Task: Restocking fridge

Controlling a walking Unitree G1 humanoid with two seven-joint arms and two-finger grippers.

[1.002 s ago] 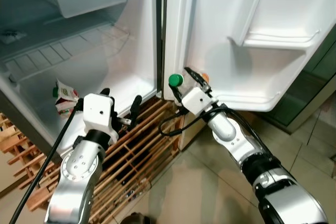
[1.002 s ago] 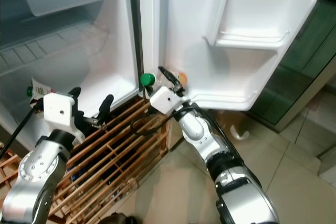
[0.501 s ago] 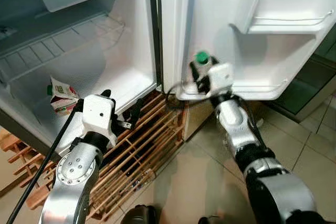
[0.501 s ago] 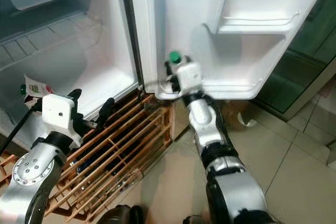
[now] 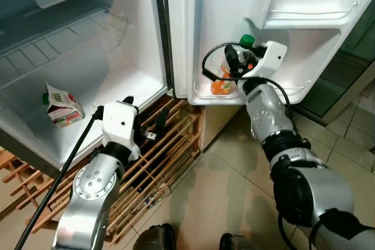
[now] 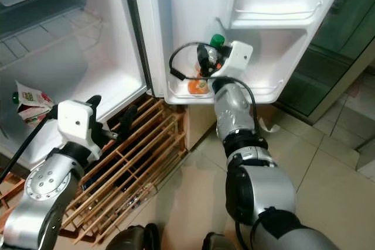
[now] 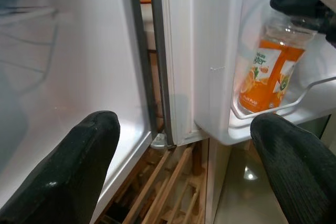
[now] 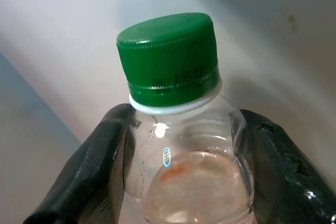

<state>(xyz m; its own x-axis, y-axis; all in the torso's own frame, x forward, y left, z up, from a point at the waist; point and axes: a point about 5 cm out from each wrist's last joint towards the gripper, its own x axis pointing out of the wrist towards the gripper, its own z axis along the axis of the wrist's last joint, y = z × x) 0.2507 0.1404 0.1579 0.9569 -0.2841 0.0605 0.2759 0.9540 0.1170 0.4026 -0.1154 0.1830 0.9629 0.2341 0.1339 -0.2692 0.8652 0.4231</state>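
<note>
Far left, I see a small carton (image 5: 58, 104) lying tipped on the fridge floor (image 5: 111, 95). Nearer me, my left gripper (image 5: 142, 125) hovers over the wooden rack (image 5: 161, 162) below the fridge, its fingers (image 7: 68, 182) spread wide and holding nothing. To the right, my right gripper (image 5: 234, 65) is clamped on the neck of the orange juice bottle (image 7: 265, 74) — the bottle stands upright, long axis vertical, green cap (image 8: 168, 59) up, its base inside the lowest door shelf (image 5: 293, 89), behind the shelf's clear rail. A black cable (image 5: 206, 65) loops just left of it, and a second door shelf (image 5: 310, 16) sits above
</note>
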